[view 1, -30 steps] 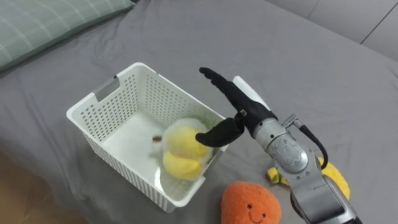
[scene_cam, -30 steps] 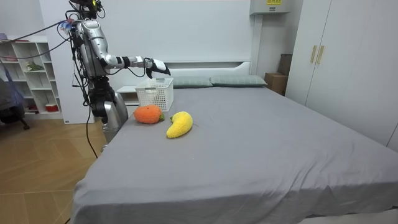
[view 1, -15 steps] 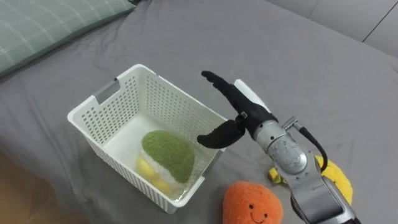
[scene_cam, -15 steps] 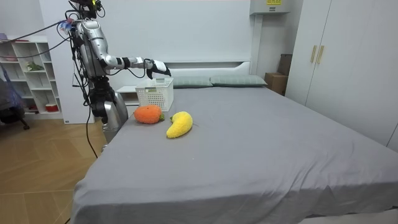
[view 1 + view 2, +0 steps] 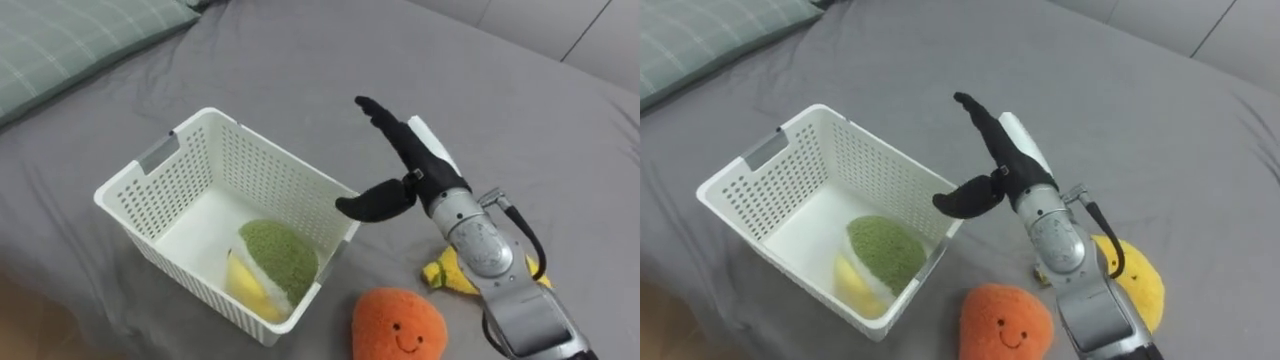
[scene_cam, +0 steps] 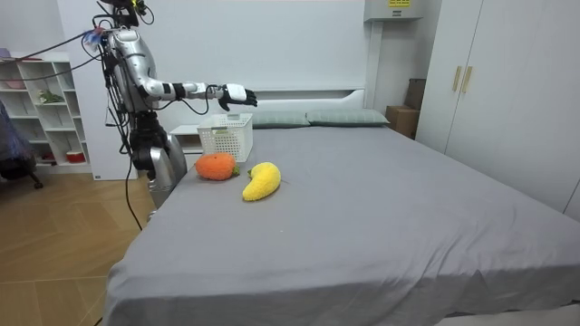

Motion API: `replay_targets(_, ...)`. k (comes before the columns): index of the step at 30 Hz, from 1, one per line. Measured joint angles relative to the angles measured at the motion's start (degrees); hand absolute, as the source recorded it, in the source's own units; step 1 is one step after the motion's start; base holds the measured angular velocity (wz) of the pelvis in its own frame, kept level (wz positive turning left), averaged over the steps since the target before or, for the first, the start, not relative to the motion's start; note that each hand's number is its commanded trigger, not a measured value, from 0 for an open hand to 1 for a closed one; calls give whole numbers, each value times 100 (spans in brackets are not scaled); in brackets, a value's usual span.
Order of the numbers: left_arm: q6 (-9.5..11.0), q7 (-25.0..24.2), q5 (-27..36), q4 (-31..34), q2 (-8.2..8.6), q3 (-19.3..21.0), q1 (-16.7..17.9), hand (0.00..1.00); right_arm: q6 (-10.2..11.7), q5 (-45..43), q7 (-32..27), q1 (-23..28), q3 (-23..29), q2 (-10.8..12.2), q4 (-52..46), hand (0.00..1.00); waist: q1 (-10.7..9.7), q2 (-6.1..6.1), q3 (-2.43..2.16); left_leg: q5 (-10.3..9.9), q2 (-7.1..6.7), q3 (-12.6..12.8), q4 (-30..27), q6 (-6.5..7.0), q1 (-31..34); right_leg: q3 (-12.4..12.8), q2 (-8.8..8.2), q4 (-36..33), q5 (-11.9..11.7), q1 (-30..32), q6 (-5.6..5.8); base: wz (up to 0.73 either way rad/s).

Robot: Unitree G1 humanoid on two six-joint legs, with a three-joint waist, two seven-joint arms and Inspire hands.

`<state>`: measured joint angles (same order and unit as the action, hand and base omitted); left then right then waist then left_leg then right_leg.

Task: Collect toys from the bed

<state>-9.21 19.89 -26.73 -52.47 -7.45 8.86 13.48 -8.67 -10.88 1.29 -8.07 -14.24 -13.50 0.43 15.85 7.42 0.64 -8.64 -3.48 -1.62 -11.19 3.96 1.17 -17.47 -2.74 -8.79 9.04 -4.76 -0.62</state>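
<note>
A white slotted basket (image 5: 160, 170) (image 5: 760, 160) (image 6: 227, 136) stands on the grey bed, and a green and yellow plush toy (image 5: 272, 262) (image 5: 878, 254) lies in its near corner. My right hand (image 5: 410, 165) (image 5: 995, 160) (image 6: 237, 94) hovers open just past the basket's right rim, fingers straight, holding nothing. An orange round plush with a smiling face (image 5: 398, 324) (image 5: 1005, 320) (image 6: 216, 166) rests on the bed in front of the basket. A yellow banana plush (image 5: 450, 272) (image 5: 1135, 280) (image 6: 261, 180) lies to its right, partly behind my forearm.
A pale green checked pillow (image 5: 70, 40) lies at the far left of the bed. In the room view I stand at the bed's corner by the headboard, with white shelves (image 6: 41, 109) behind me and wardrobes (image 6: 507, 100) at the room view's right.
The plush toy dropped from beside my right hand into the basket and turned green side up. My right hand then rose and moved right, away from the basket.
</note>
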Motion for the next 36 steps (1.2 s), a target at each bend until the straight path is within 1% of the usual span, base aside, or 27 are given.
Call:
replay_targets(2,1,-3,5,-56,1,-2,-7,0,59,30,-161,55,115,-30,27,0,-146,-27,-1,-4,0,13,5,6,-21,17,-2,-1,-2,-8,4,-5)
replay_targets(4,1,-11,6,-54,7,-5,-4,0,65,-6,-266,100,270,-39,44,0,-307,-46,-8,-4,4,48,25,6,-37,39,-2,-1,-5,-2,8,-7)
replay_targets(5,0,-14,8,-44,11,1,2,0,68,-29,-280,114,300,-42,44,0,-340,-52,-12,-4,8,71,39,6,-51,48,-3,-1,-5,-3,9,-15)
replay_targets(7,1,-13,10,-34,50,2,3,0,82,-137,-321,171,452,-45,46,0,-466,-108,-46,-7,23,164,79,12,-109,150,4,-1,-9,-7,14,-21)
replay_targets(8,1,-13,13,-34,66,2,1,0,100,-154,-326,188,479,-48,47,0,-481,-125,-55,-9,33,215,98,14,-147,186,8,-1,-13,-8,17,-33)
replay_targets(9,3,-12,20,-33,101,21,2,0,128,-189,-329,246,516,-50,46,0,-486,-142,-75,-10,50,310,155,17,-197,249,15,-1,-19,-16,21,-30)
replay_targets(10,5,-12,20,-33,111,40,-2,0,134,-196,-333,305,546,-50,46,0,-549,-155,-80,-12,52,327,165,19,-222,279,15,-3,-19,-25,21,-25)
replay_targets(11,7,-11,28,-31,111,41,-12,0,144,-193,-344,388,592,-50,65,0,-654,-152,-82,-12,56,343,164,19,-249,305,19,-4,-19,-33,21,-9)
replay_targets(12,8,-11,28,-30,116,40,-19,0,144,-193,-357,435,621,-50,80,0,-673,-152,-82,-12,60,361,166,18,-264,321,20,-5,-19,-36,21,-12)
replay_targets(14,37,-12,35,-29,124,40,-38,0,141,-198,-373,529,710,-51,126,0,-774,-139,-86,-13,67,397,178,19,-280,356,24,-10,-19,-35,21,-10)
replay_targets(15,59,-12,34,-28,123,26,-25,0,140,-197,-385,561,770,-53,131,0,-838,-139,-79,-15,71,415,180,20,-279,376,26,-13,-19,-25,21,-10)
replay_targets(17,91,-15,31,-28,122,-11,-18,0,140,-196,-484,618,934,-53,188,0,-908,-135,-77,-35,84,483,206,24,-302,462,41,-19,-19,-20,21,-15)
replay_targets(21,110,-22,25,-28,120,-14,-16,0,156,-185,-563,617,1124,-68,441,0,-939,-118,-59,-60,105,591,217,30,-358,534,49,-48,-19,-17,22,-15)
replay_targets(23,112,-21,13,-28,123,-11,-7,0,163,-212,-565,618,1192,-103,594,0,-949,-89,-65,-72,109,620,219,38,-361,583,49,-91,-18,10,23,-10)
replay_targets(24,117,-20,11,-29,122,6,3,0,163,-231,-561,618,1231,-129,650,0,-949,-84,-52,-78,107,635,219,44,-354,617,57,-90,-20,25,27,-11)
replay_targets(27,125,-17,11,-30,105,63,63,0,167,-225,-552,616,1341,-193,870,0,-932,-64,-61,-88,105,663,203,56,-300,644,80,-98,-30,91,40,-6)
replay_targets(28,133,-17,16,-29,95,69,76,0,200,-224,-552,611,1343,-257,1059,0,-934,-60,-63,-92,103,663,181,62,-286,648,77,-97,-33,100,45,0)
replay_targets(30,160,-6,25,-27,63,53,85,0,222,-224,-555,580,1348,-298,1387,0,-923,-39,-63,-96,98,649,162,68,-233,650,77,-97,-37,137,52,5)
replay_targets(31,175,-3,25,-28,37,44,80,0,224,-188,-555,563,1347,-303,1565,0,-920,-21,-73,-97,95,638,156,70,-162,647,75,-99,-39,195,54,5)
replay_targets(33,175,10,37,-27,3,46,65,0,223,-118,-554,482,1347,-305,1844,0,-929,-6,-75,-96,93,625,131,71,-68,632,71,-100,-43,278,57,2)
replay_targets(35,173,46,104,-27,-27,43,40,0,221,-65,-552,284,1347,-309,2150,0,-945,-12,-70,-96,95,623,62,72,36,633,72,-103,-50,362,55,0)
replay_targets(36,173,72,137,-28,-38,43,-5,0,215,-49,-553,156,1348,-337,2282,0,-942,-37,-48,-95,100,624,45,73,109,633,71,-105,-63,418,50,0)
